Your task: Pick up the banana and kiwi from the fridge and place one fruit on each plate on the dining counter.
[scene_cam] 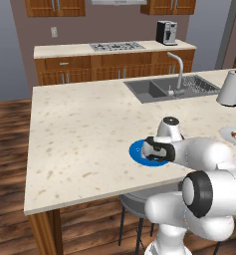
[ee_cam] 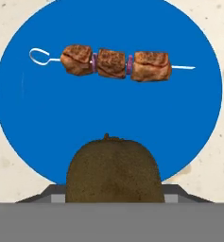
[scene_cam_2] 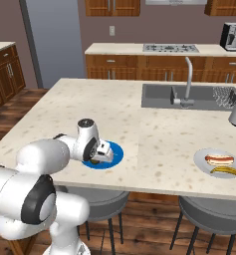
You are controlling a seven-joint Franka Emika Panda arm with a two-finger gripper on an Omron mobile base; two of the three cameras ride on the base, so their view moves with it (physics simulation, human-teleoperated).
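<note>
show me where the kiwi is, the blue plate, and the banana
kiwi (ee_cam: 112,170), hand view, middle of its brown skin, between the tool's tips.
blue plate (ee_cam: 38,118), hand view, bare blue surface left of the kiwi.
banana (scene_cam_2: 228,172), right base view, middle of the yellow curve on the grey plate.

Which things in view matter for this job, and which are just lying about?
Job: kiwi in the hand; blue plate; banana on grey plate; dining counter.
Lying about: meat skewer, hot dog, sink, faucet, coffee machine, stovetop.
</note>
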